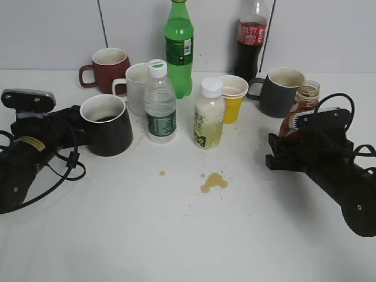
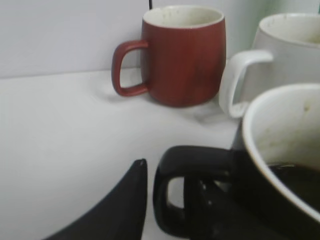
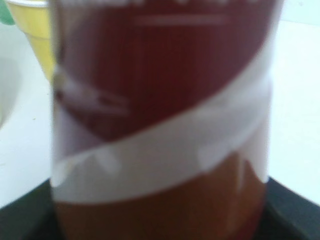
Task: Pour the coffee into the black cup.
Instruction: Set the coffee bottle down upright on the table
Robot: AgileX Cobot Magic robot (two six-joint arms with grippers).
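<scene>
So the coffee bottle (image 1: 301,108) is upright on the table's (image 1: 176,235) right side, uncapped, with the right pincer (image 1: 288,147) right up against it. Grip itself is in view, and it's clamped. The black cup (image 1: 107,124) sits far left with something dark already in the bottom. The left pincer (image 2: 165,200) is spread around its handle. I'd say the pour is already done.

Open table front (image 1: 176,235); crowded bottles (image 1: 160,106) behind

White table (image 1: 176,235), pale panelled wall (image 1: 59,29)
</scene>
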